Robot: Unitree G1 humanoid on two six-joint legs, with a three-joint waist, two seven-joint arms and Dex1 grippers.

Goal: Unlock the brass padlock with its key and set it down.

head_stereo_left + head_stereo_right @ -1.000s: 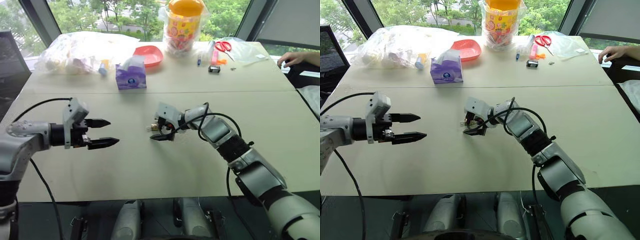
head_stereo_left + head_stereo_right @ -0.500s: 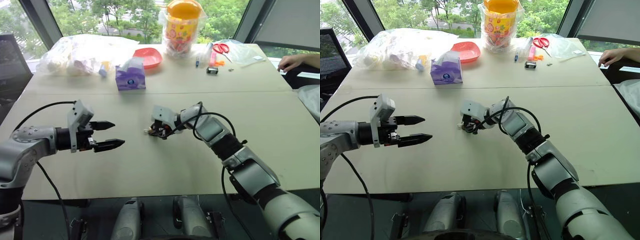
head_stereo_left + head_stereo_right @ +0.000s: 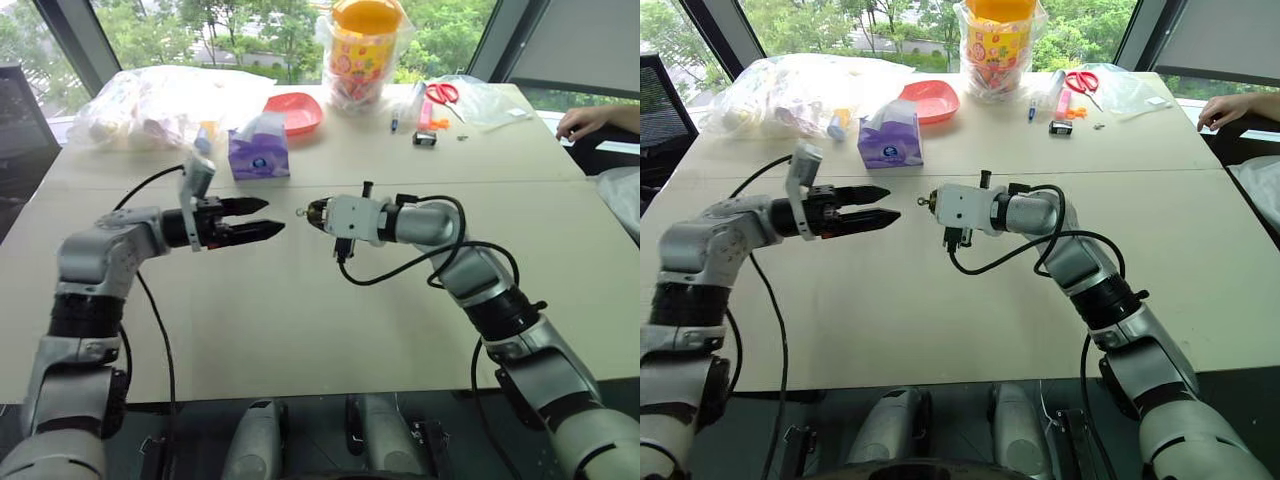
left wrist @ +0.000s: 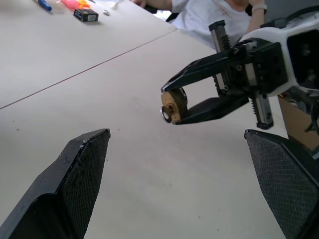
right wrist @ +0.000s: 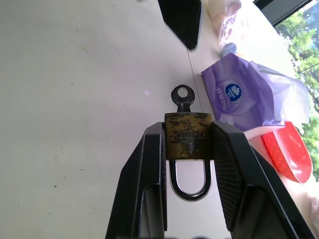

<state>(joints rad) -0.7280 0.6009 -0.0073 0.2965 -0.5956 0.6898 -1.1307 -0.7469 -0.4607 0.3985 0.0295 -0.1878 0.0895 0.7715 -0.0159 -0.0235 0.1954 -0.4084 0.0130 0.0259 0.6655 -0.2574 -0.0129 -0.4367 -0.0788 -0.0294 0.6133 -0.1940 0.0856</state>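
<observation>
The right gripper (image 5: pixel 188 144) is pinching the brass padlock (image 5: pixel 188 142) by its two flat sides and holding it up off the table (image 3: pixel 300 320), over the middle of the surface. In the right wrist view the lock body is sitting squarely between the two black fingers (image 5: pixel 149 164), with the silvery shackle (image 5: pixel 188 186) pointing back toward the wrist and looking seated in the body. The key (image 5: pixel 183 97) is sitting in the keyhole, its round bow sticking out beyond the fingertips. The left gripper (image 3: pixel 262 218) is facing the lock from the robot's left, roughly level with it, jaws spread wide and holding nothing; its tips are near the key but clearly apart from it. In the left wrist view the key end of the lock is showing as a brass disc between the right gripper's fingers, framed by the left gripper's own two fingers (image 4: pixel 79 169). Along the far side of the table a purple tissue pack (image 3: pixel 258 152) is lying next to a red bowl (image 3: pixel 297 110), with clear plastic bags (image 3: pixel 150 105) at the far left, a wrapped jar with an orange lid (image 3: pixel 368 48) behind the bowl, and red-handled scissors (image 3: pixel 441 95) farther right. A person's hand (image 3: pixel 590 120) is resting at the far right edge.
</observation>
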